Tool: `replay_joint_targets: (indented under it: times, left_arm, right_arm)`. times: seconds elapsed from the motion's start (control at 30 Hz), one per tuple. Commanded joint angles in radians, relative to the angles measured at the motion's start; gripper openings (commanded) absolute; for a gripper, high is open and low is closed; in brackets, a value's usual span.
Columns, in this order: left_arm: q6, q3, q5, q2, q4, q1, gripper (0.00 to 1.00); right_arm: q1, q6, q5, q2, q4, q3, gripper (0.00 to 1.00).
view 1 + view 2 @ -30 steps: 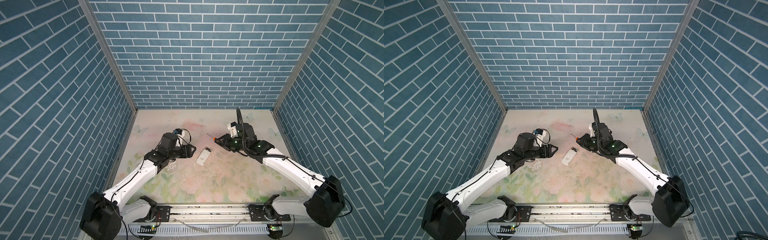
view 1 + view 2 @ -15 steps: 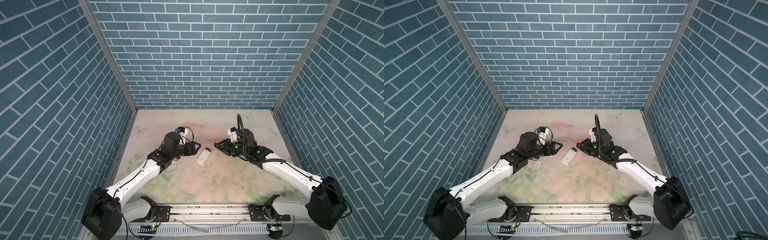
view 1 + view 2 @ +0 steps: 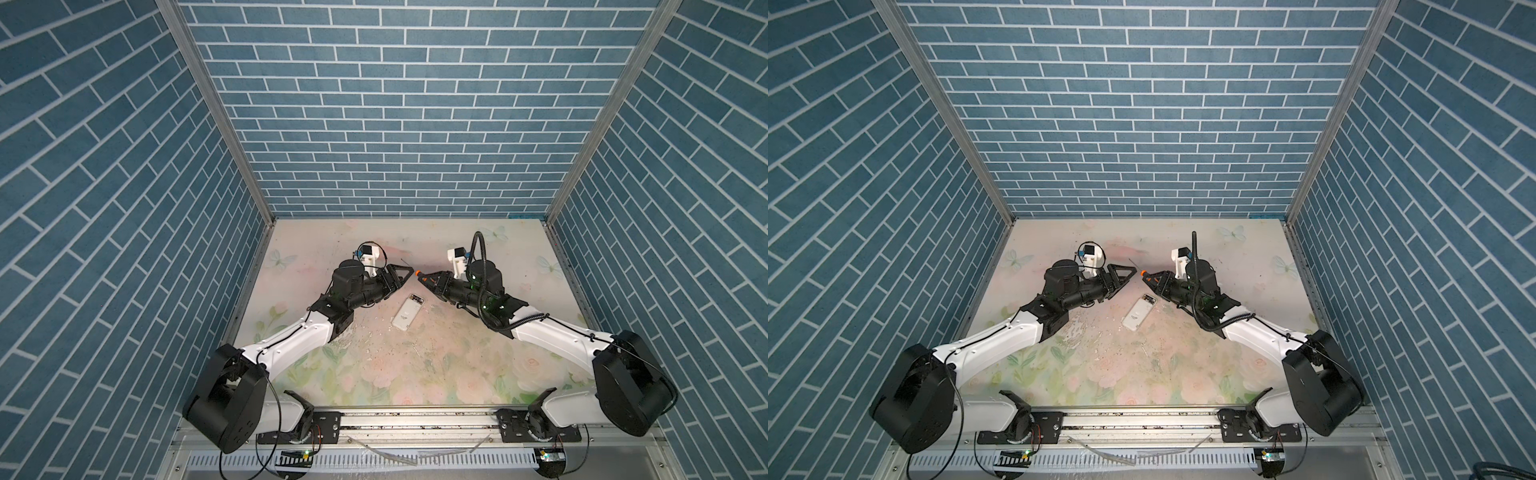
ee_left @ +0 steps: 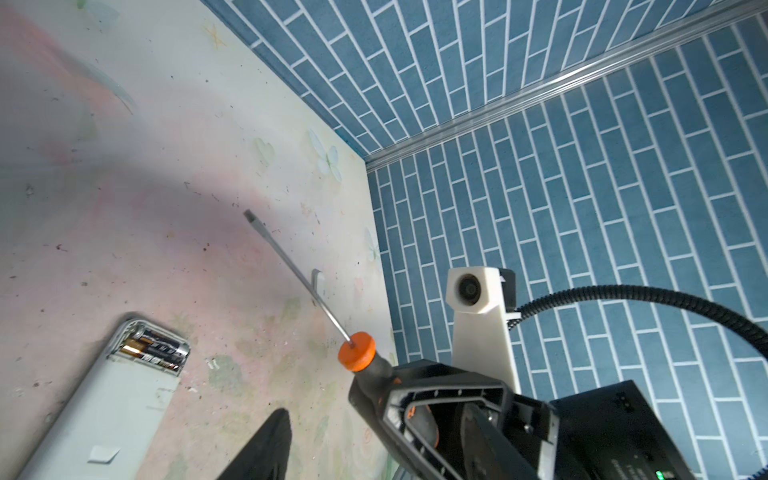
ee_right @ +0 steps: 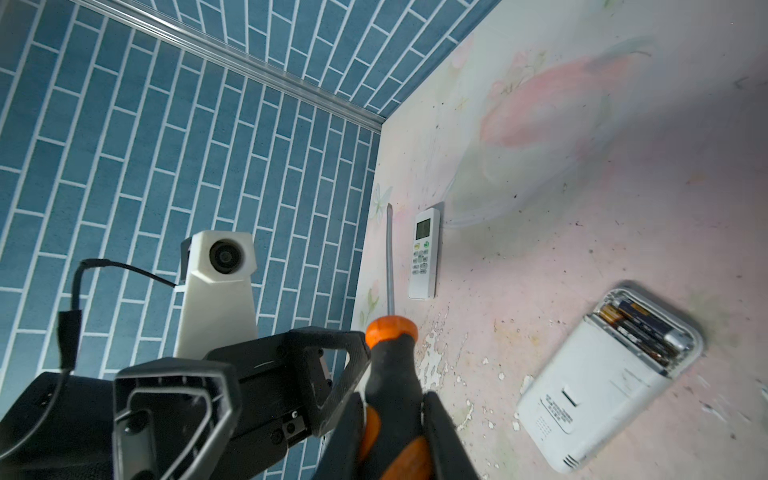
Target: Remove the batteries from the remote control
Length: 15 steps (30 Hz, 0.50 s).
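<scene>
The white remote control (image 3: 407, 314) (image 3: 1138, 314) lies face down mid-table with its far end uncovered. Two black batteries (image 4: 154, 347) (image 5: 636, 330) with gold ends sit in that open bay. Just beyond the remote, my right gripper (image 5: 392, 419) (image 3: 432, 281) is shut on the black-and-orange handle of a screwdriver (image 4: 356, 351), held above the table. Its thin shaft (image 4: 297, 276) points away toward the back. My left gripper (image 3: 405, 277) (image 3: 1125, 277) faces it, open and holding nothing. One of its fingertips (image 5: 359, 345) is right beside the handle's orange collar.
A second white remote (image 5: 424, 253), face up with screen and buttons, lies near the left wall. A small white piece (image 4: 318, 282) rests on the floral mat toward the right wall. Blue brick walls close in three sides. Paint flakes litter the mat by the remote.
My left gripper has swung right and back, up to the screwdriver's collar, and its jaws have narrowed. The right gripper has shifted slightly left with the screwdriver. The remote has not moved.
</scene>
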Motion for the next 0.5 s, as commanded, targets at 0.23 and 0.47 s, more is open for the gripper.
replay_joint_targets:
  times: [0.23,0.47]
  left_arm:
    - [-0.042,0.018,-0.003,0.061,0.126,-0.004,0.55]
    - [-0.022,0.047,-0.015,0.090,0.132,-0.004,0.49]
  right_arm:
    - [0.041,0.098,0.004,0.080,0.258,0.029,0.00]
    - [0.061,0.114,0.007,0.109,0.288,0.048,0.00]
